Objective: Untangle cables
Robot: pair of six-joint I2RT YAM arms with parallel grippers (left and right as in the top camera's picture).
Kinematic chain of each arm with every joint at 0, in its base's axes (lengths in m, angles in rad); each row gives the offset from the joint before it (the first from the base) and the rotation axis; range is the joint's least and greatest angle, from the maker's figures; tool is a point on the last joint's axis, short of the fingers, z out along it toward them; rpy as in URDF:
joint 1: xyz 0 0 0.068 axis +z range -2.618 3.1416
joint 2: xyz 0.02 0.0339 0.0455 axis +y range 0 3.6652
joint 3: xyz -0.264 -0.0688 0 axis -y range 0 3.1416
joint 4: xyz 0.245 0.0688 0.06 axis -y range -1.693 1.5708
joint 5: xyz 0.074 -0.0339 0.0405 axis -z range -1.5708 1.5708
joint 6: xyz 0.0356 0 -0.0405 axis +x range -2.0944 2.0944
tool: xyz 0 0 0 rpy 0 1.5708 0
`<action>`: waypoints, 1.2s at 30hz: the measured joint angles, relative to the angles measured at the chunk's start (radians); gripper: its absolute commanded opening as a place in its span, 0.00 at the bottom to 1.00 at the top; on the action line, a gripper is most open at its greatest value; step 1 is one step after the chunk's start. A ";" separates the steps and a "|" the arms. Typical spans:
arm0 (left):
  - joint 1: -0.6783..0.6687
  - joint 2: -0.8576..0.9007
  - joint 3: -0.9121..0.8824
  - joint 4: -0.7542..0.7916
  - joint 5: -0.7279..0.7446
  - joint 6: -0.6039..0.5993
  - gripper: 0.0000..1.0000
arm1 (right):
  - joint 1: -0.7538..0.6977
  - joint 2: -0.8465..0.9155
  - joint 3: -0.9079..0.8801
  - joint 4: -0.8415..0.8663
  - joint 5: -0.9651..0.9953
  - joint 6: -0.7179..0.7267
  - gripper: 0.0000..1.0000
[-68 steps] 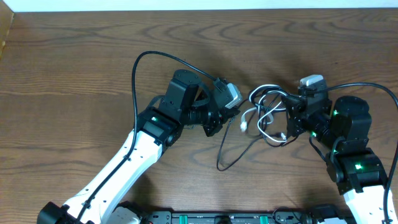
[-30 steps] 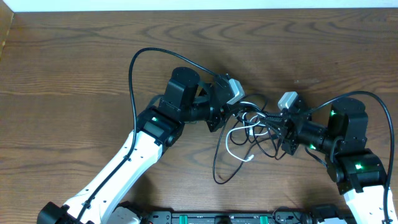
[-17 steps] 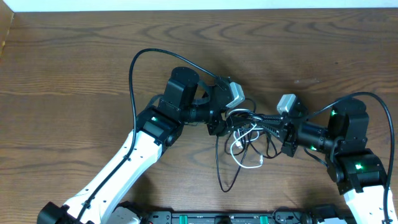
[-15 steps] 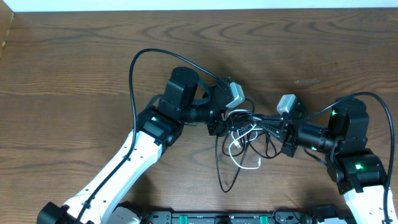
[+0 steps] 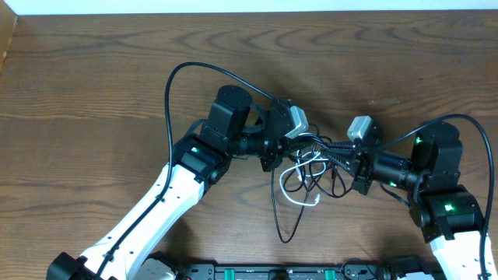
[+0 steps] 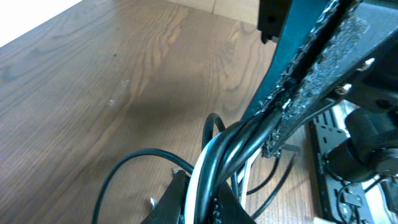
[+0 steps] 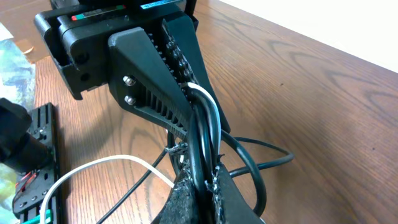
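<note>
**Bundle pinched from both sides, knot not yet freed**

The cables (image 5: 305,176) hang between the two arms near the middle of the counter (image 5: 93,78), a small snarl of black loops with one white cord curling out below and a long black tail trailing toward the near edge. The left end effector (image 5: 285,148) is closed on the bundle's left side; its wrist view shows black and white strands squeezed together between its fingers (image 6: 186,202). The right end effector (image 5: 343,158) is likewise clamped on the strands from the opposite side, with the cords running straight out of its pads (image 7: 186,196) toward the other arm. The two grips sit close together, the short stretch between them looking taut.

This reads as the separating step: both holds are made, but the loops are still crossed. The next move probably calls for drawing the arms apart, or releasing one grip to re-take a single cord, since each end effector holds several strands at once.
</note>
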 measured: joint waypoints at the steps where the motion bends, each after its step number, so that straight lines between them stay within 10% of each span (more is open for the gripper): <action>1: -0.002 0.000 0.000 0.001 -0.015 -0.002 0.08 | 0.000 0.000 0.000 -0.002 0.006 0.008 0.01; 19: -0.001 0.000 0.000 0.105 -0.547 -0.378 0.07 | 0.002 0.003 0.002 -0.129 0.240 0.147 0.01; 25: 0.003 0.000 0.000 0.105 -0.563 -0.405 0.08 | 0.002 0.003 0.002 -0.025 0.288 0.201 0.17; 32: 0.006 0.000 0.000 0.103 -0.564 -0.420 0.08 | 0.002 0.002 0.002 0.001 0.527 0.365 0.64; 36: 0.006 0.000 0.000 0.103 -0.562 -0.420 0.07 | 0.002 0.002 0.002 0.027 0.598 0.410 0.68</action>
